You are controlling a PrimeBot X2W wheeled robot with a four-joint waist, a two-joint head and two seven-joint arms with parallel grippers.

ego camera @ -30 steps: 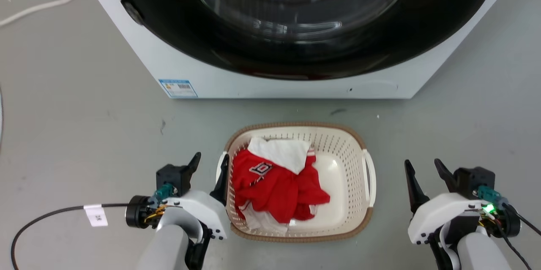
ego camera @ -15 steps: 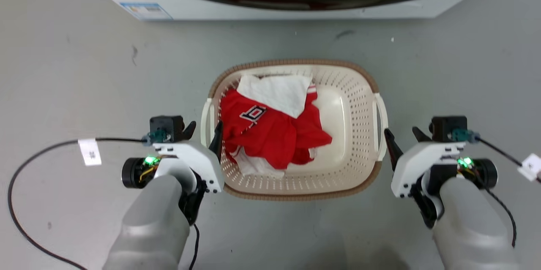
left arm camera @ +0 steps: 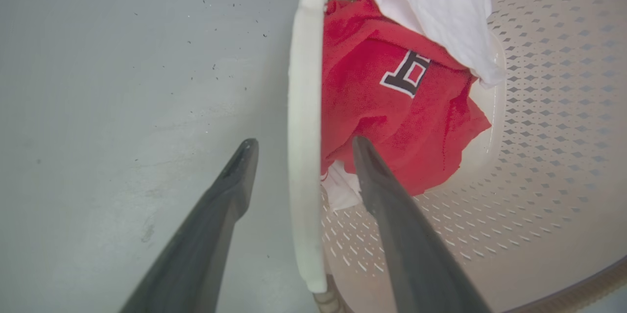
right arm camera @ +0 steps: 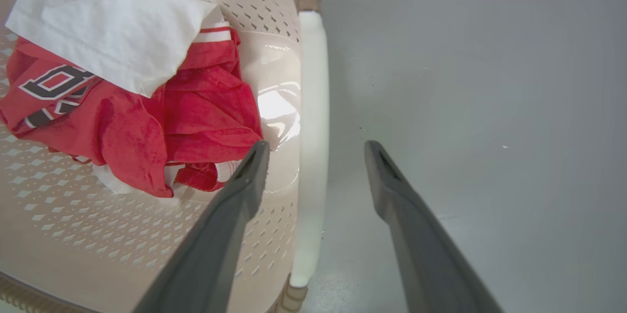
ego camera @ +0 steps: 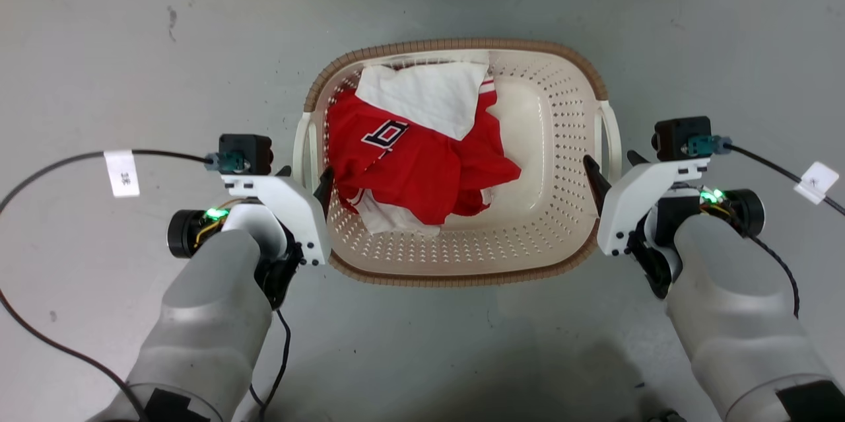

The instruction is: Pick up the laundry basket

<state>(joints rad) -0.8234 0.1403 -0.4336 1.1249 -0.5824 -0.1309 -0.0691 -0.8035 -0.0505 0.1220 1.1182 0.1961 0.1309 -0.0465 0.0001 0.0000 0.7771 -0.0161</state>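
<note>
Head view puts the laundry basket (ego camera: 455, 277) on the floor (ego camera: 99, 45) at centre, with clothes (ego camera: 409, 171) inside. The left end effector (ego camera: 305, 174) stands open astride the left handle (left arm camera: 304, 107) at the basket's 9 o'clock. The right end effector (ego camera: 612, 159) stands open astride the right handle (right arm camera: 313, 107) at 3 o'clock. Neither clamps yet. Best to close both together, squarely at mid-handle, then lift level so the load does not slide.

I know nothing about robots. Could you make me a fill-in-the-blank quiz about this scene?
The laundry basket stands on the grey ____.
A ____ cloth lies over the red garment.
The left tool straddles the basket's white side ____.
The right tool is ____, not shut.
Missing words: floor; white; handle; open.
</note>
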